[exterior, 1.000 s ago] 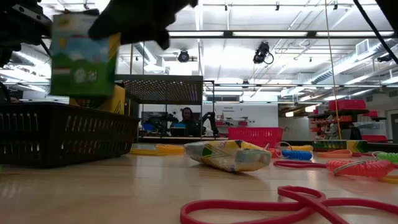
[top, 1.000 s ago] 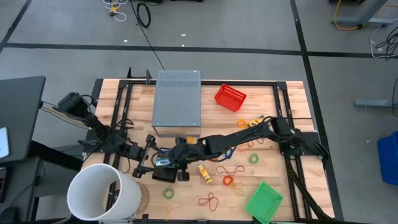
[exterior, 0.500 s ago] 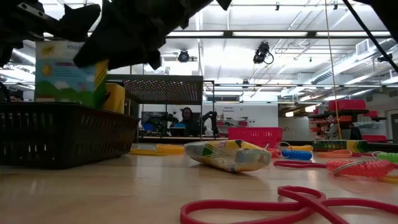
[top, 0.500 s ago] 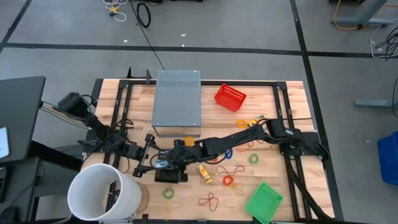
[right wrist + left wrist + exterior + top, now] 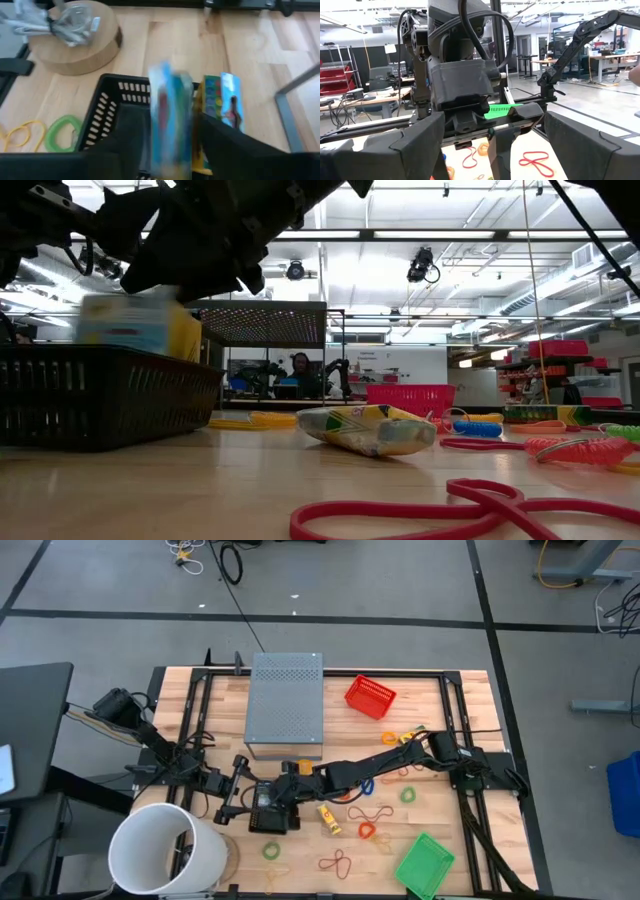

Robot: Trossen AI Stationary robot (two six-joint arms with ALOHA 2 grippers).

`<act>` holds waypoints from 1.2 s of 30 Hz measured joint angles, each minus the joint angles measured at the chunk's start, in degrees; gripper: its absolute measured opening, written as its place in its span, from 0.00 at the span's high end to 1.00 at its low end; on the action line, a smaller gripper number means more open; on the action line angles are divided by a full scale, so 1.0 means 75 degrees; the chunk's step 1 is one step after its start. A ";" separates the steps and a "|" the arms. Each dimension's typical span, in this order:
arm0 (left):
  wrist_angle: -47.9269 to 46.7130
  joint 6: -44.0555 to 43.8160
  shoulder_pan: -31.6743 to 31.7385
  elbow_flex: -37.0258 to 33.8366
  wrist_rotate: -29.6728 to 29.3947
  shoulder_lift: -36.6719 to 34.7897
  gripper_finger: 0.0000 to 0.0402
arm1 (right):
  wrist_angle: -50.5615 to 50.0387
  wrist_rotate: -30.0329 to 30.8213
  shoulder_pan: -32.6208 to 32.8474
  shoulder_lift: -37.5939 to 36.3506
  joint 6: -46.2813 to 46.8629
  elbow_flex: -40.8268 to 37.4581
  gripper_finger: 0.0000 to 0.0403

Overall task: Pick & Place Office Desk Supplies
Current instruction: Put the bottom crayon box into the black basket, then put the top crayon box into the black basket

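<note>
A yellow-and-green crayon box (image 5: 170, 120) shows blurred, dropping into the black basket (image 5: 270, 822) at the table's near left. My right gripper (image 5: 170, 147) hangs just above the basket, open, one finger on either side of the box and apart from it. In the low view the box (image 5: 130, 325) is below the gripper (image 5: 200, 240), sunk behind the basket's wall (image 5: 100, 395). A second box (image 5: 222, 105) stands in the basket. Another box (image 5: 329, 819) lies flat on the table. My left gripper (image 5: 233, 804) waits open beside the basket.
A white bucket (image 5: 165, 850) stands at the near left corner, and a grey metal case (image 5: 285, 705) at the far middle. A red basket (image 5: 370, 696) and a green basket (image 5: 424, 864) sit to the right. Rubber bands (image 5: 368, 812) lie scattered on the near right.
My right gripper has sunk a little toward the black basket with the crayon box, then opened and let go. The box, held above the rim a second ago, has dropped down into the basket.
</note>
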 joint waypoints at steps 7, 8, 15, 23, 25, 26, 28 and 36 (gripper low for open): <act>0.0000 -0.0013 -0.0002 -0.0003 0.0000 0.0000 0.14 | 0.0014 0.0210 0.0000 0.0000 0.0004 0.0000 0.40; 0.0000 -0.0011 -0.0002 -0.0001 0.0000 0.0000 0.14 | 0.0050 0.0209 0.0006 0.0000 0.0001 0.0000 0.41; 0.0000 0.0004 -0.0002 -0.0002 0.0001 0.0000 0.14 | -0.0073 0.0452 0.0248 -0.0236 -0.0232 0.0003 0.47; -0.0435 -0.0411 0.0060 0.0034 0.0029 -0.0003 0.15 | -0.1646 0.1370 0.0679 -0.0727 -0.0014 0.0006 0.52; -0.1072 -0.0776 0.0278 0.0183 0.0361 -0.0003 0.16 | -0.2085 0.1563 0.0769 -0.0843 0.0135 0.0006 0.52; -0.1456 -0.1009 0.0432 0.0307 0.0630 -0.0003 0.16 | -0.2177 0.1601 0.0804 -0.0877 0.0200 0.0006 0.52; -0.2292 -0.1335 0.0732 0.0598 0.1240 0.0009 0.17 | -0.2408 0.1622 0.0864 -0.0968 0.0339 0.0006 0.52; -0.2435 -0.0626 0.1304 0.1184 0.1774 0.0035 0.19 | -0.2938 0.1718 0.1025 -0.1245 0.0614 0.0006 0.52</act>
